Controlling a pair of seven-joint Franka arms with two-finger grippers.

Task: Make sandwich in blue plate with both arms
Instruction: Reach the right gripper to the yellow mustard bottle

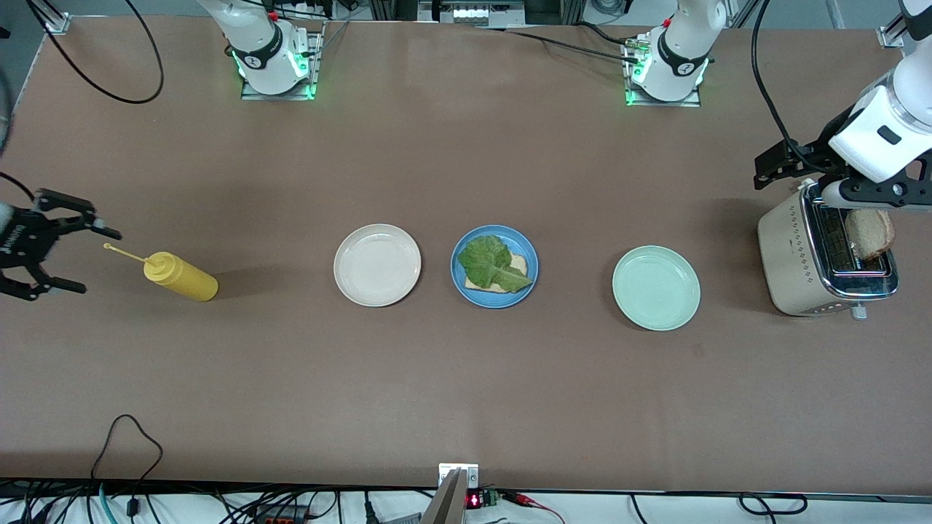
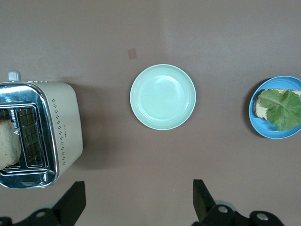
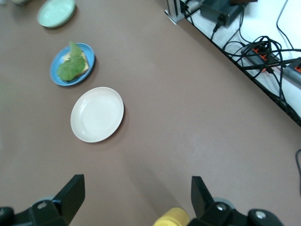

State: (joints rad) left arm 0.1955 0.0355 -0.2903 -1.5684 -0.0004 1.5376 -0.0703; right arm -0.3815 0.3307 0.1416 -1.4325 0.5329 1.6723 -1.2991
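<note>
The blue plate (image 1: pixel 480 298) (image 2: pixel 273 134) (image 3: pixel 59 81) sits mid-table between two other plates. On it lies one bread slice (image 1: pixel 518 262) with a crinkly green lettuce leaf (image 1: pixel 495 263) (image 2: pixel 284 108) (image 3: pixel 70 68) on top. A second bread slice (image 1: pixel 870 233) (image 2: pixel 9 143) stands in the toaster (image 1: pixel 790 255) (image 2: pixel 61 127). My left gripper (image 1: pixel 830 178) (image 2: pixel 137 200) hangs open and empty above the toaster's edge. Open and empty too, my right gripper (image 1: pixel 102 262) (image 3: pixel 136 197) is at the right arm's end of the table, by the nozzle of a yellow mustard bottle (image 1: pixel 178 275) (image 3: pixel 171 217).
A cream-white plate (image 1: pixel 377 264) (image 3: pixel 97 114) lies beside the blue plate toward the right arm's end. A mint-green plate (image 1: pixel 656 287) (image 2: pixel 162 96) (image 3: pixel 56 12) lies toward the left arm's end. Cables run along the table edge nearest the front camera.
</note>
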